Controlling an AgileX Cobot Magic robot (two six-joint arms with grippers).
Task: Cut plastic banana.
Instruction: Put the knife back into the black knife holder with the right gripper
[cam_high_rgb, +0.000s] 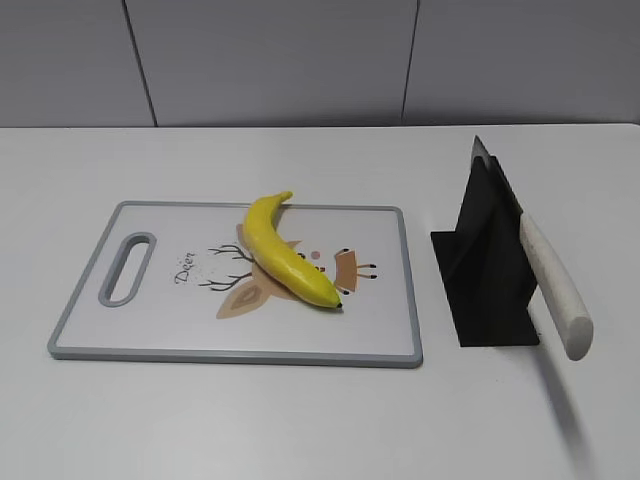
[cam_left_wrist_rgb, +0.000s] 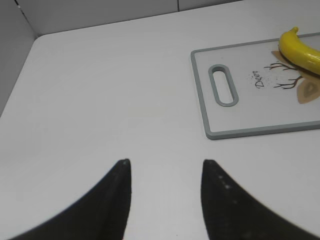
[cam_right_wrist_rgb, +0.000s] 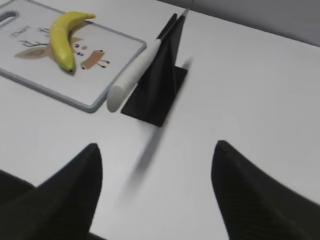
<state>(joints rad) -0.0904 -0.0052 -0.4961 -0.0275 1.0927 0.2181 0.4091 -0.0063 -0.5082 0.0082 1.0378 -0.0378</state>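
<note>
The yellow plastic banana (cam_high_rgb: 283, 253) lies slantwise in the middle of the white cutting board (cam_high_rgb: 150, 330); it also shows in the left wrist view (cam_left_wrist_rgb: 301, 50) and the right wrist view (cam_right_wrist_rgb: 62, 42). A knife with a white handle (cam_high_rgb: 553, 282) rests slanted in a black stand (cam_high_rgb: 487, 270), right of the board, seen too in the right wrist view (cam_right_wrist_rgb: 135, 75). My left gripper (cam_left_wrist_rgb: 166, 163) is open and empty over bare table left of the board. My right gripper (cam_right_wrist_rgb: 157, 146) is open and empty, near the stand's front. Neither gripper shows in the exterior view.
The cutting board has a grey rim and a handle slot (cam_high_rgb: 128, 267) at its left end (cam_left_wrist_rgb: 223, 86). A grey panelled wall (cam_high_rgb: 300, 60) runs behind the white table (cam_high_rgb: 300, 430).
</note>
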